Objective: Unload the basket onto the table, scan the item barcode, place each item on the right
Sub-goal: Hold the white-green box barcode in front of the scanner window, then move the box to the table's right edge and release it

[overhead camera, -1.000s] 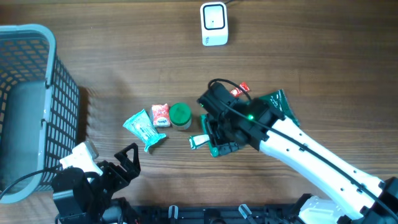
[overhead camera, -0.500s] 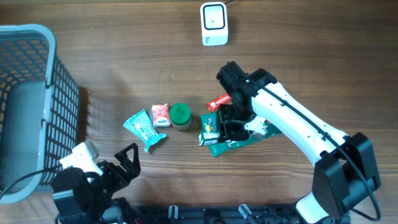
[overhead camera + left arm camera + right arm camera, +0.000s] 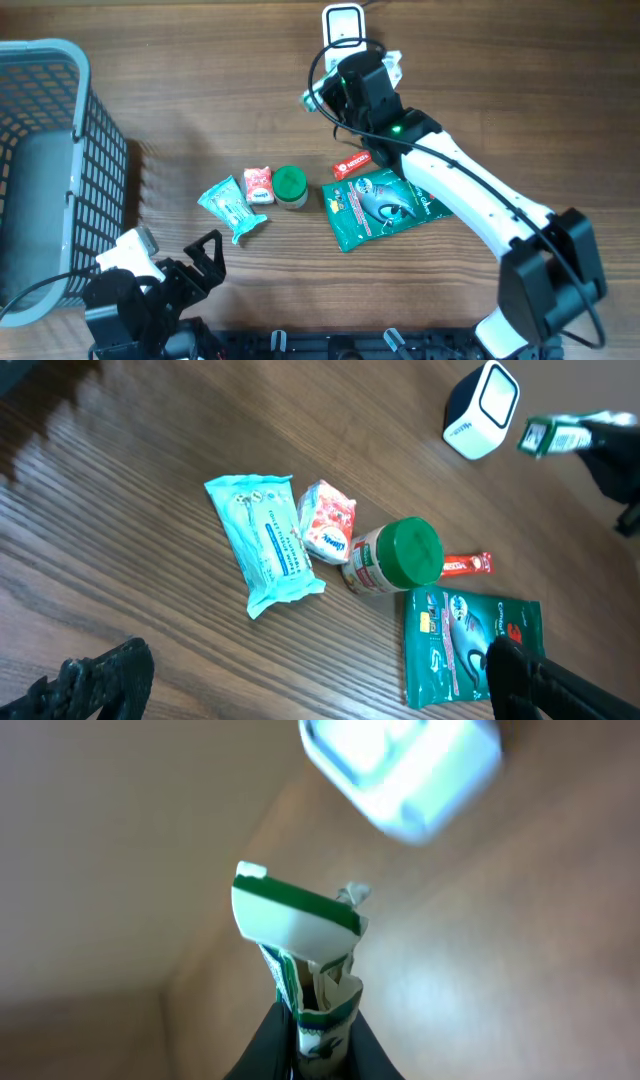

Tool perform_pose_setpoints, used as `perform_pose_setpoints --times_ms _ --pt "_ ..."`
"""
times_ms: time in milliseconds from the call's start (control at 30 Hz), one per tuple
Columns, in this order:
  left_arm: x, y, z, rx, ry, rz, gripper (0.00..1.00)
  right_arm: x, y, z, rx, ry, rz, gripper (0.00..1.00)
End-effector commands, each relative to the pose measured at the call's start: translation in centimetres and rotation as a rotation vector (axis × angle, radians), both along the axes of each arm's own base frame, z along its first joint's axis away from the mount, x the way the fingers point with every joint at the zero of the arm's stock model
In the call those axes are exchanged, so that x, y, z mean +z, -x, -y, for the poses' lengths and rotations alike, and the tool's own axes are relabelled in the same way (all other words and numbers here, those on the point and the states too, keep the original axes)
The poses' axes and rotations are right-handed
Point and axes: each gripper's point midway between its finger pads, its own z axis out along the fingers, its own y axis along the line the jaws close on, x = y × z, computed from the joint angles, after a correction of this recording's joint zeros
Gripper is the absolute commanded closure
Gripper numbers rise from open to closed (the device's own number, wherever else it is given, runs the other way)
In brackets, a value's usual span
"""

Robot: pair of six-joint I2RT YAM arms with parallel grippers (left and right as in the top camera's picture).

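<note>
The right gripper (image 3: 303, 1038) is clamped tight on one end of the small green-and-white carton (image 3: 297, 925), held aloft just short of the white scanner (image 3: 400, 760) at 12 o'clock on the wooden table (image 3: 200, 80). The left gripper (image 3: 205, 262) gapes wide at 7 o'clock. Risk: the thin, creased card, pinched at one end only, may swivel or slip and turn its barcode away from the scanner's smooth, rounded plastic face.

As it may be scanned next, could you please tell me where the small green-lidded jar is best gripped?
Probably the green-lidded jar by its lid, from straight above, since it seems to stand upright. The red-and-white packet crowds its left in the overhead view, so close across the near and far sides.
</note>
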Motion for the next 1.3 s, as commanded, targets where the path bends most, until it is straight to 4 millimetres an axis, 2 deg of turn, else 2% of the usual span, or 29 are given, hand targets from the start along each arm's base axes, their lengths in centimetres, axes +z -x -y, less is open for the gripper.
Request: perform_pose_setpoints --times_ms 0,100,200,267,333,500,600,733,833,1000,1033,1100,1167,1200,1233,1267 --pt "0.0 0.0 0.2 -0.023 -0.013 0.007 0.0 -2.2 -5.6 3.6 -0.177 0.118 0.155 0.95" --pt "0.0 0.0 0.2 -0.023 -0.013 0.007 0.0 -3.0 -9.9 3.7 -0.172 0.044 0.338 0.95" --pt "0.0 0.0 0.2 -0.023 -0.013 0.007 0.0 -6.1 -13.0 7.1 -0.256 -0.077 0.358 0.95" --pt "0.0 0.0 0.2 -0.023 -0.013 0.007 0.0 -5.9 -15.0 6.6 -0.141 -0.153 0.384 0.95" --pt "0.0 0.0 0.2 -0.023 -0.013 0.007 0.0 -5.2 -15.7 6.2 -0.101 -0.177 0.401 0.95" --pt "0.0 0.0 0.2 -0.023 -0.013 0.007 0.0 -2.7 -16.2 4.8 -0.034 -0.216 0.443 0.95" --pt "0.0 0.0 0.2 -0.023 -0.013 0.007 0.0 -2.7 -16.1 4.5 -0.017 -0.223 0.44 0.95" --pt "0.0 0.0 0.2 -0.023 -0.013 0.007 0.0 -4.0 -16.2 4.9 -0.043 -0.193 0.4 0.95" --pt "0.0 0.0 0.2 -0.023 -0.013 0.007 0.0 -3.9 -16.1 4.7 -0.019 -0.117 0.43 0.95" --pt "0.0 0.0 0.2 -0.023 -0.013 0.007 0.0 -3.8 -16.2 4.8 -0.007 -0.094 0.437 0.95" --pt "0.0 0.0 0.2 -0.023 -0.013 0.007 0.0 -3.1 -16.2 5.1 0.003 -0.086 0.452 0.95" --pt "0.0 0.0 0.2 -0.023 -0.013 0.007 0.0 -0.8 -16.5 6.6 0.007 -0.069 0.486 0.95" --pt "0.0 0.0 0.2 -0.023 -0.013 0.007 0.0 1.9 -16.4 9.6 -0.015 -0.007 0.48 0.95" --pt "0.0 0.0 0.2 -0.023 -0.013 0.007 0.0 3.0 -16.1 11.8 -0.046 0.036 0.448 0.95" --pt "0.0 0.0 0.2 -0.023 -0.013 0.007 0.0 3.6 -15.6 14.9 -0.11 0.084 0.391 0.95" --pt "0.0 0.0 0.2 -0.023 -0.013 0.007 0.0 4.3 -14.5 19.5 -0.216 0.143 0.311 0.96"
